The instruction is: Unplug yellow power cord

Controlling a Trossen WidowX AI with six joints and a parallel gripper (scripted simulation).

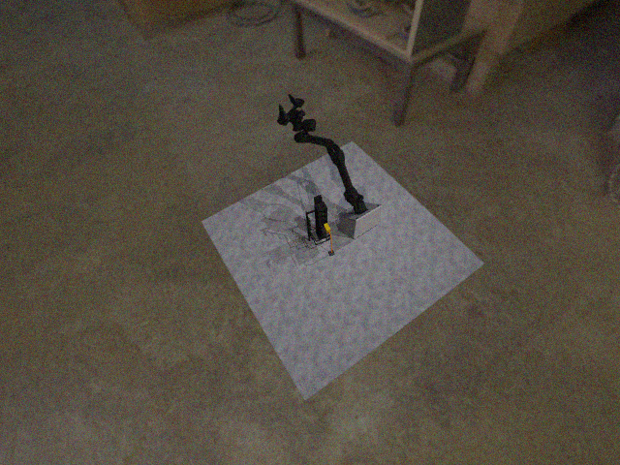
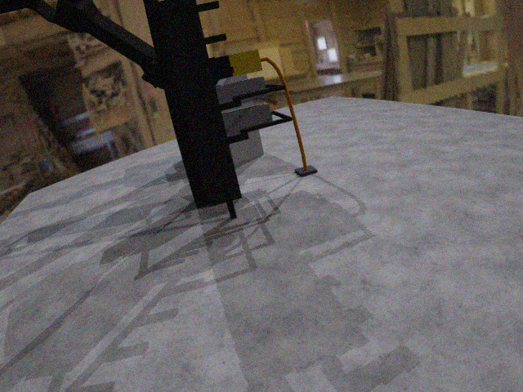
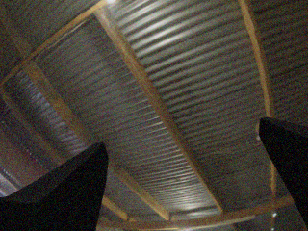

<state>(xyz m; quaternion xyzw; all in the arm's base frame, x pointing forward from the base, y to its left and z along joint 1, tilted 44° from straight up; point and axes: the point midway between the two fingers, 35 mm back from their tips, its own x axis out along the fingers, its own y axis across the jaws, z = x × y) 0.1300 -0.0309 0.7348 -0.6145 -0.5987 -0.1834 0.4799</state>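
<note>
Up by the claw: claw [image 1: 290,108] raised high, spread wide, gripping nothing; wrist view shows only ceiling between its fingers.
Below the claw: black power strip [image 1: 320,216] standing upright on the grey mat [image 1: 380,300].
Plug: yellow plug [image 1: 326,227] seated in the strip, well apart from the claw.
Cord: yellow power cord [image 2: 293,118] arcs down to a small dark foot [image 2: 306,170].
Farthest: wooden table [image 1: 395,35] beyond the mat.
</note>
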